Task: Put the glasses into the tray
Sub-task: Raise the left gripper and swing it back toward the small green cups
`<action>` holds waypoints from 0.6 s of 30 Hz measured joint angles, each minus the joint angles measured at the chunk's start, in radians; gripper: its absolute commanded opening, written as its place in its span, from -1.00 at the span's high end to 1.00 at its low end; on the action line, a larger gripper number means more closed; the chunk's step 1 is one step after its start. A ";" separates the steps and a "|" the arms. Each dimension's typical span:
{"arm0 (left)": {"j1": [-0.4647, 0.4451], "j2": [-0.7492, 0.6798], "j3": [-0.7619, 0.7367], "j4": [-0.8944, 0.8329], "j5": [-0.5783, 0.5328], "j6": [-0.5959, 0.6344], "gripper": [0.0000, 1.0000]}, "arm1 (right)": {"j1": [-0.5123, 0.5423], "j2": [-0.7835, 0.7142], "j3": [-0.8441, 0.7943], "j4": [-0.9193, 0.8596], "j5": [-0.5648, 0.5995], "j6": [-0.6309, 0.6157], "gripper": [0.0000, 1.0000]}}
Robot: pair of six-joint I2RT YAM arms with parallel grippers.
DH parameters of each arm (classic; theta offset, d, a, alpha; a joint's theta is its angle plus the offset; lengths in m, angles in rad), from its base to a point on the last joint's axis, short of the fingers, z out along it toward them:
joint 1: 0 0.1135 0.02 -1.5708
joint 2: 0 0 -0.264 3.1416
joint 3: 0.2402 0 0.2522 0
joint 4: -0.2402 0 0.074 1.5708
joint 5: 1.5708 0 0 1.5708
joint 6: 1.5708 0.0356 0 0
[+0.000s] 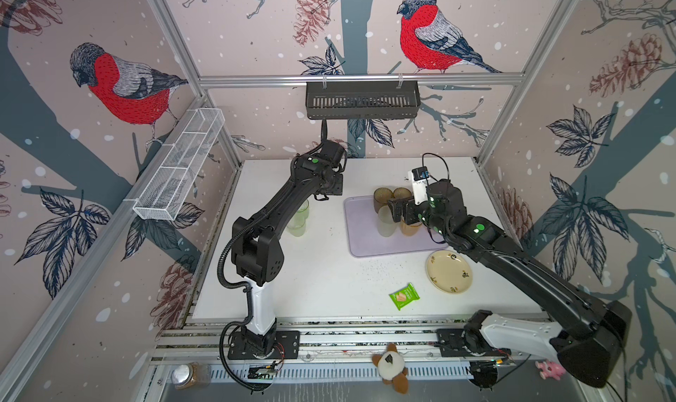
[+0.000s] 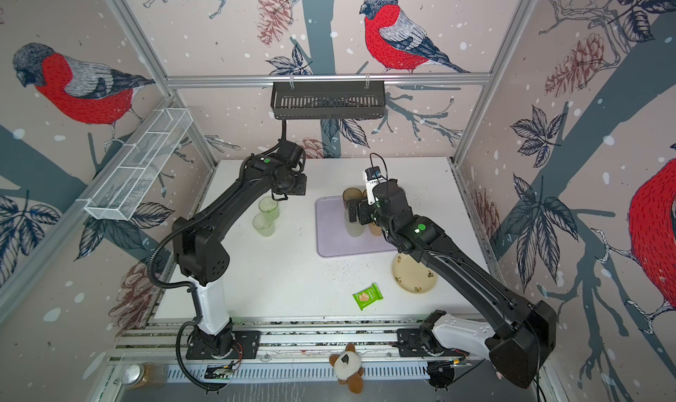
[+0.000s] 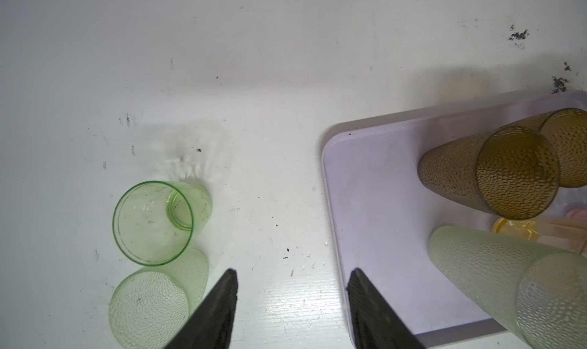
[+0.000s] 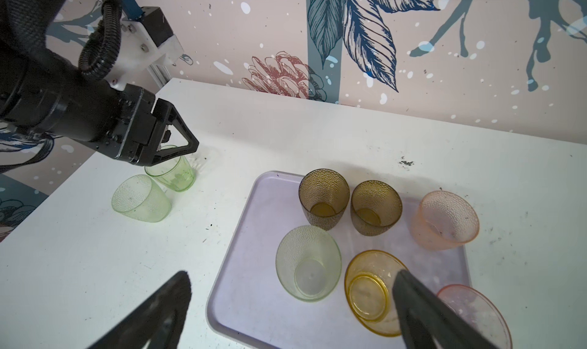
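Observation:
Two green glasses stand on the table left of the tray: a smooth one (image 3: pixel 152 223) (image 4: pixel 173 172) and a dimpled one (image 3: pixel 149 303) (image 4: pixel 139 198). They show in both top views (image 1: pixel 297 226) (image 2: pixel 263 224). My left gripper (image 3: pixel 293 284) (image 4: pixel 187 147) hangs open above the table between them and the lilac tray (image 3: pixel 374 204) (image 4: pixel 254 268), holding nothing. On the tray stand two brown glasses (image 4: pixel 324 198) (image 4: pixel 376 207), a frosted pale one (image 4: pixel 308 261) and an amber one (image 4: pixel 371 292). Two pink glasses (image 4: pixel 444 220) (image 4: pixel 476 315) sit at its right edge. My right gripper (image 4: pixel 292 282) (image 1: pixel 393 208) hovers open over the tray.
A cream flowered plate (image 1: pixel 449 272) and a green snack packet (image 1: pixel 404 296) lie in front of the tray. A black slotted basket (image 1: pixel 362 100) hangs on the back wall, a white wire basket (image 1: pixel 179 166) on the left wall. A plush toy (image 1: pixel 391 367) lies past the front rail.

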 measured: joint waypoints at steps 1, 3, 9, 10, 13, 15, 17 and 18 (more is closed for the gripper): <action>0.009 -0.005 -0.012 0.006 0.000 -0.002 -0.17 | 0.008 0.005 0.002 0.000 0.001 -0.001 -0.99; 0.029 -0.012 -0.036 0.020 0.000 -0.003 -0.17 | 0.024 0.015 0.006 -0.002 0.001 -0.002 -0.99; 0.072 -0.016 -0.072 0.041 -0.005 -0.002 -0.18 | 0.068 0.041 0.023 -0.002 0.001 -0.024 -0.99; 0.077 -0.016 -0.073 0.042 -0.005 -0.001 -0.18 | 0.072 0.045 0.024 -0.001 -0.003 -0.027 -0.99; 0.092 -0.013 -0.080 0.048 -0.010 0.005 -0.18 | 0.087 0.062 0.031 0.001 -0.023 -0.032 -0.99; 0.103 -0.006 -0.086 0.055 -0.012 0.021 -0.18 | 0.101 0.071 0.035 0.000 -0.042 -0.043 -0.99; 0.111 0.004 -0.092 0.063 -0.020 0.023 -0.18 | 0.116 0.090 0.045 0.005 -0.053 -0.050 -0.99; 0.113 0.010 -0.094 0.065 -0.026 0.023 -0.18 | 0.123 0.102 0.047 0.006 -0.060 -0.053 -0.99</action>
